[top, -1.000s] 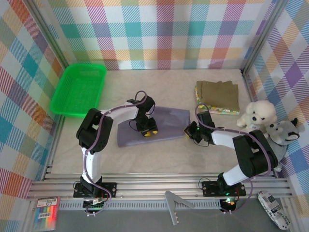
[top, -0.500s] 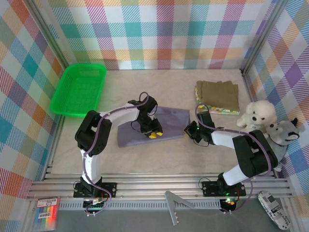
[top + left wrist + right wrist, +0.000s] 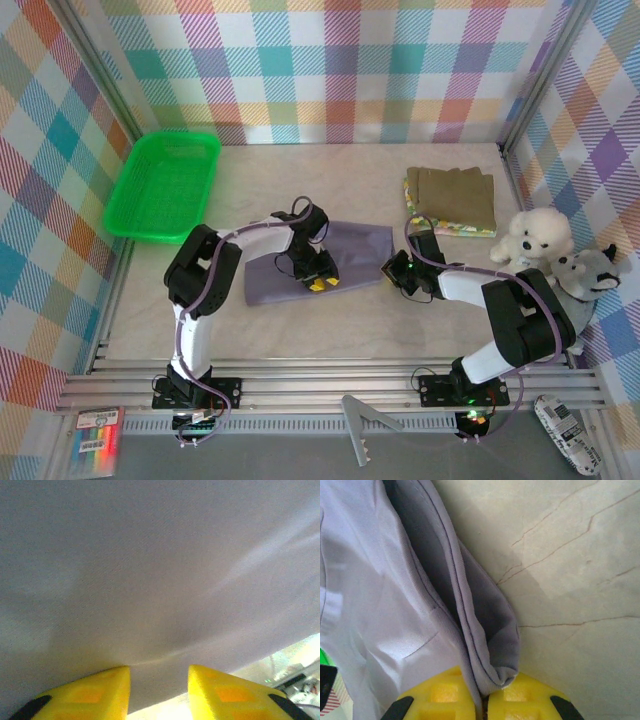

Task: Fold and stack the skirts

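The grey-lavender skirt (image 3: 350, 250) lies flat mid-table. My left gripper (image 3: 322, 283) rests low over its near edge; in the left wrist view the yellow fingers (image 3: 105, 690) stand apart, open, with the skirt's cloth (image 3: 150, 570) and a strip of table showing in the gap between them. At the skirt's right corner my right gripper (image 3: 392, 270) is shut on the folded hem (image 3: 495, 665), with the skirt (image 3: 380, 605) spreading away to the left. The olive-brown skirt (image 3: 455, 195) lies folded on the floral skirt (image 3: 450, 229) at the back right.
A green plastic basket (image 3: 165, 185) stands at the back left. A white plush toy (image 3: 535, 235) and a grey one (image 3: 585, 270) sit by the right wall. Plaid walls close in the table on three sides.
My left gripper has slid right and toward the near edge across the grey-lavender skirt. The right gripper has kept its hold on the skirt's corner without moving.
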